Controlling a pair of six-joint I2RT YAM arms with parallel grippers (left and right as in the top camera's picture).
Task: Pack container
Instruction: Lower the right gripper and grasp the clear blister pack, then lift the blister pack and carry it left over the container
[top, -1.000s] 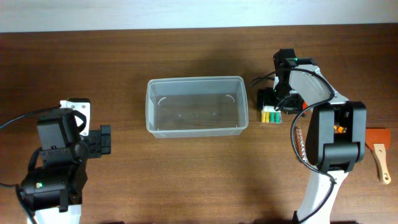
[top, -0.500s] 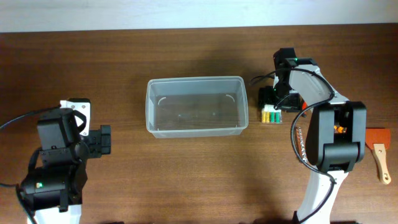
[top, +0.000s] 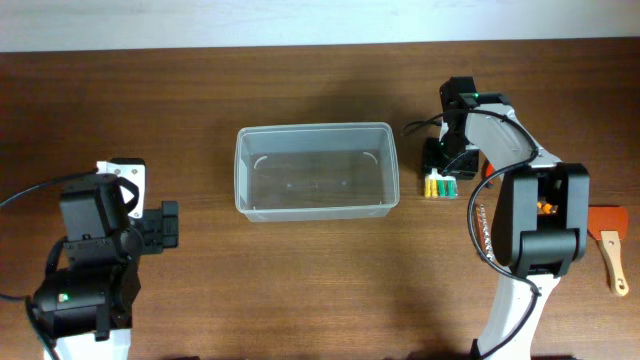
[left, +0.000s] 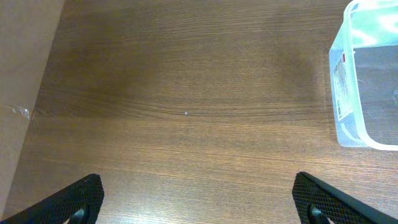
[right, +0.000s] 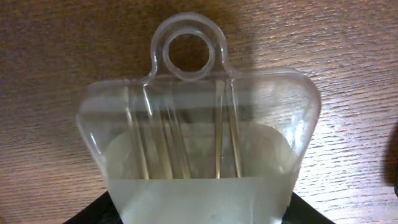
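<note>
1. Container (top: 315, 185): clear rectangular bin, rounded corners, nothing inside. It sits mid-tabletop (top: 300, 290) with its long axis running left to right in the overhead view.
2. Blister pack (right: 199, 149): clear, with a hang hole, holding small yellow, green and white pieces. It lies just beside the container's right short wall, apart from it. In the right wrist view the hang-hole end points away from the hand.
3. Right hand (top: 440, 163): directly over the pack, a dark finger edge at each lower corner of the wrist view. Whether it is pinching the pack or only straddling it cannot be told.
4. Left hand (left: 200, 204): 2 fingers spread wide over bare wood, gripping nothing, well apart from the container's left wall.
5. Scraper (top: 608, 240): wooden handle, orange blade, at the far right edge, clear of the route.

Bearing: the container lies to the left of the right hand, which is much the nearer. Judgement: the carry is short but must rise over the rim. The bin's interior offers ample room.
</note>
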